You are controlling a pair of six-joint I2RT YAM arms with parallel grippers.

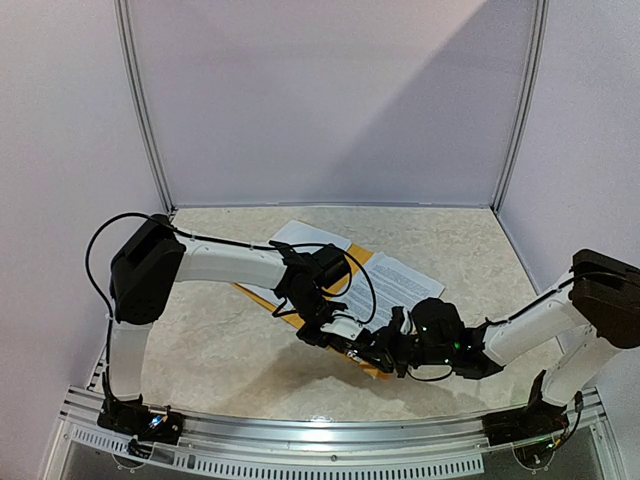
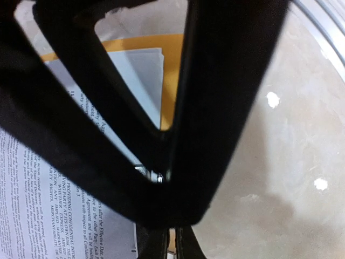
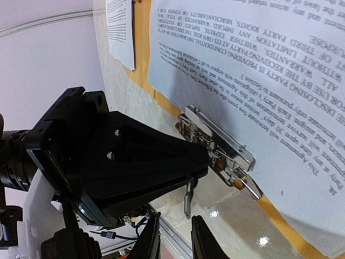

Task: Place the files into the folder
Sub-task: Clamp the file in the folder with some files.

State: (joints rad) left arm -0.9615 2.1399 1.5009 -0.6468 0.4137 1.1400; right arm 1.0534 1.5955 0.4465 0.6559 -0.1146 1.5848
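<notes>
Folder (image 2: 172,81) lies open on the tabletop (image 1: 220,340), files (image 3: 259,70) spread across it. Left gripper (image 3: 204,159): jaws pinched tight on the metal clip (image 3: 221,145), probably to lift it so the sheets slide under. Right gripper (image 3: 173,237): jaws slightly apart, empty, just beside the clip.

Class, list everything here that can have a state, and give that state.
folder, open, lying flat.
files, lying on the folder.
metal clip, at the sheets' edge; clamped or not, unclear.
left gripper, jaws shut, tips at the clip.
right gripper, jaws slightly apart, empty.
</notes>
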